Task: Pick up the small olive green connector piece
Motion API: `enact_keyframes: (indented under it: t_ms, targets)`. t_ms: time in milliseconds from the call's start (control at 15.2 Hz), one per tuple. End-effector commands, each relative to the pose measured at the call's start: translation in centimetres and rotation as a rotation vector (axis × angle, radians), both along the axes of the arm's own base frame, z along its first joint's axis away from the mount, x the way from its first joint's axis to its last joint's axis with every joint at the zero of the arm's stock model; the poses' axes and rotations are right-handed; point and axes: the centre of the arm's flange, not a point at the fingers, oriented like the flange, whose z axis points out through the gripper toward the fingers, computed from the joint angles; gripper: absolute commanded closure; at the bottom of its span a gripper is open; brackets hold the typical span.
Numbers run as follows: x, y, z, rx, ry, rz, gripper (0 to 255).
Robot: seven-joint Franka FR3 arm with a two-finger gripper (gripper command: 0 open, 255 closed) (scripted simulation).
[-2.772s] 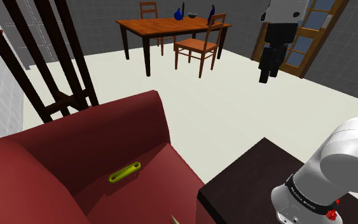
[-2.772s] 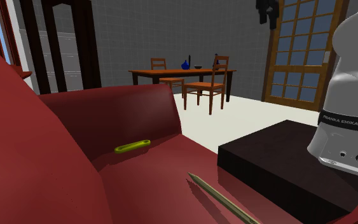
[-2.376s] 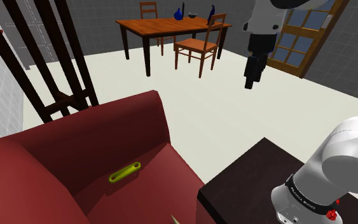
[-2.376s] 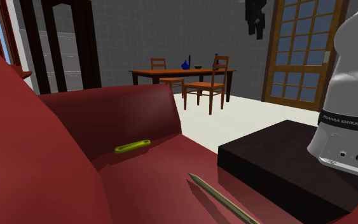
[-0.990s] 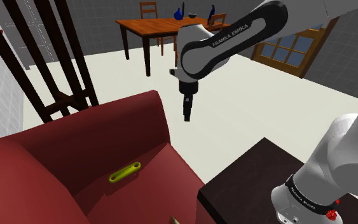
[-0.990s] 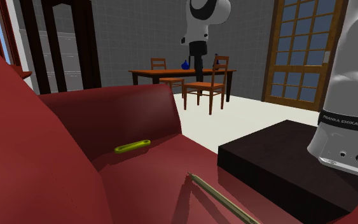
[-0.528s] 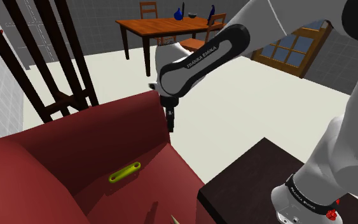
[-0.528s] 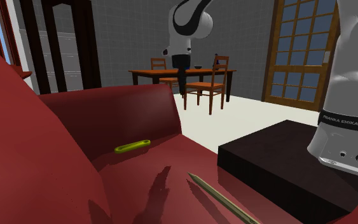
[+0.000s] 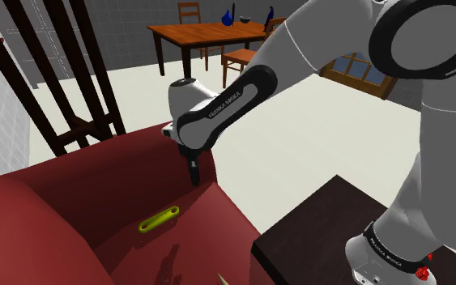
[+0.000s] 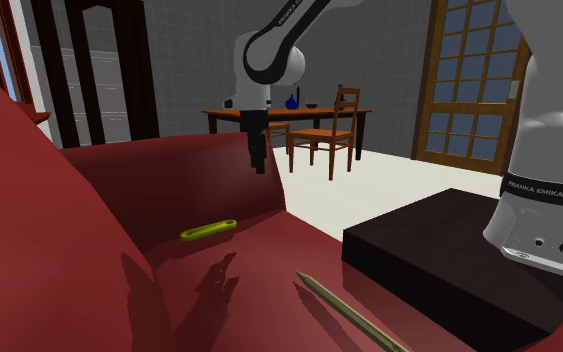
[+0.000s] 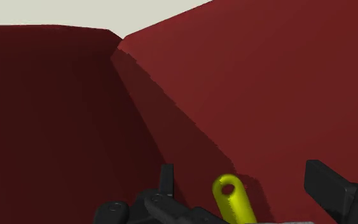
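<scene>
Over the dark red sofa the black gripper hangs point-down on the end of the white arm, level with the upper edge of the upright cushion and touching nothing. From the wrist view its two fingers stand wide apart, and between them, lower down and clear of both, shows the rounded end of the connector piece. Nothing is clasped.

That connector piece is a slim flat bar, bright yellow-green rather than dull olive, with rounded ends and a hole through the end seen from the wrist. It lies along the crease where the sofa seat meets the upright cushion, below the gripper and a little towards the shoulder view's left. The arm's shadow falls on the seat near it.

The sofa's surfaces look smooth and matt, folded in plain flat planes. A thin pointed stick, tan-green, rests on the seat nearer the dark box stand. Across the pale floor stands a wooden dining table with matching chairs, and a blue vase on top.
</scene>
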Motion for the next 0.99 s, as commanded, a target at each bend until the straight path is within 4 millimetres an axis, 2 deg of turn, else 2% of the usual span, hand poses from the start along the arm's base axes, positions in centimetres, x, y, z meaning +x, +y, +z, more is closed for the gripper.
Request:
enact_keyframes:
  t_ms: [0,726,924]
  targets:
    - [0.2,2.2,-1.6,0.004,-0.007,0.054,0]
    - [-0.4,14.2,-9.5,0.024,-0.044,0.347,0]
    - [-0.5,14.5,-10.8,0.025,-0.045,0.356,0]
